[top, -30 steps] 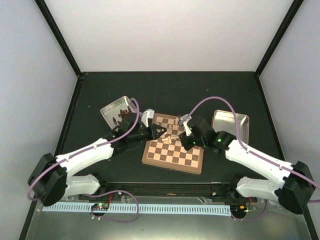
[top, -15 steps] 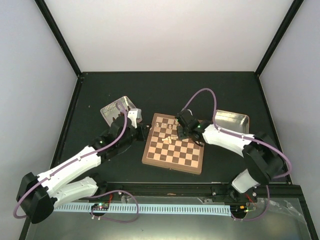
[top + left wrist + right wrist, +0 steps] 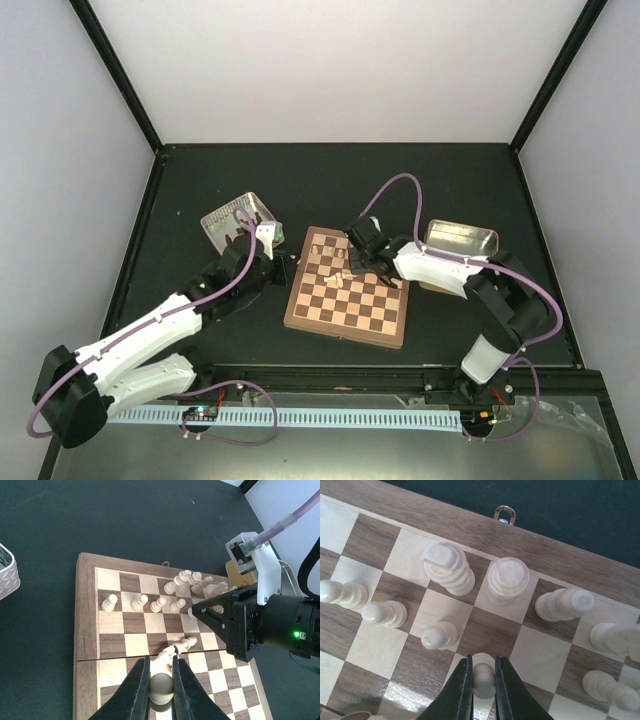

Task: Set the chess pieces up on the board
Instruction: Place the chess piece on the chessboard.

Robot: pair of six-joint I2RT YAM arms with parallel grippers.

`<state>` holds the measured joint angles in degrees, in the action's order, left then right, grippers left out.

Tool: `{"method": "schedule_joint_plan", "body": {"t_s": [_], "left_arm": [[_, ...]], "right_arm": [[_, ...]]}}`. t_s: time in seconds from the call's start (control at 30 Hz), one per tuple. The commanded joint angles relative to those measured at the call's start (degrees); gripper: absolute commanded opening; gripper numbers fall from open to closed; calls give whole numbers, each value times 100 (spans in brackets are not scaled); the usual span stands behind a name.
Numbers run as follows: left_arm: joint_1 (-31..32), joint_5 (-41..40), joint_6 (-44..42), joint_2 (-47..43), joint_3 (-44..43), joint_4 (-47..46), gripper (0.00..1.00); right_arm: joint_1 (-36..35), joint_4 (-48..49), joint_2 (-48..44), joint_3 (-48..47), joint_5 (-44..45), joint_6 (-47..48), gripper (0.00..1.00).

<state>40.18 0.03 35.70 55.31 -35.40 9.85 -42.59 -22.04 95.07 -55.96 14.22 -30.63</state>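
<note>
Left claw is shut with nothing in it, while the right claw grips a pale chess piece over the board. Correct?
Not quite: the left wrist view shows the left claw shut on a pale chess piece of its own. The right claw does grip a pale piece over the board.

No legible text or markings

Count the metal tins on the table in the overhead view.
2. The left tin lies left of the board, by its far corner; the right tin lies right of the board. Nothing suggests a hidden third.
</note>
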Motion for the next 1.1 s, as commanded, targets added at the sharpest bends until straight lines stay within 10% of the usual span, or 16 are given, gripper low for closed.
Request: {"method": "schedule_joint_plan", "body": {"t_s": [0.0,1.07], "left_arm": [[-35,-11,-106,56,-2,-8,2],[-35,454,-181,111,-47,-189,3]], "right_arm": [[85,100,170,-208,119,-83,8],[111,-236,-932,-83,-340,-109,43]]}}
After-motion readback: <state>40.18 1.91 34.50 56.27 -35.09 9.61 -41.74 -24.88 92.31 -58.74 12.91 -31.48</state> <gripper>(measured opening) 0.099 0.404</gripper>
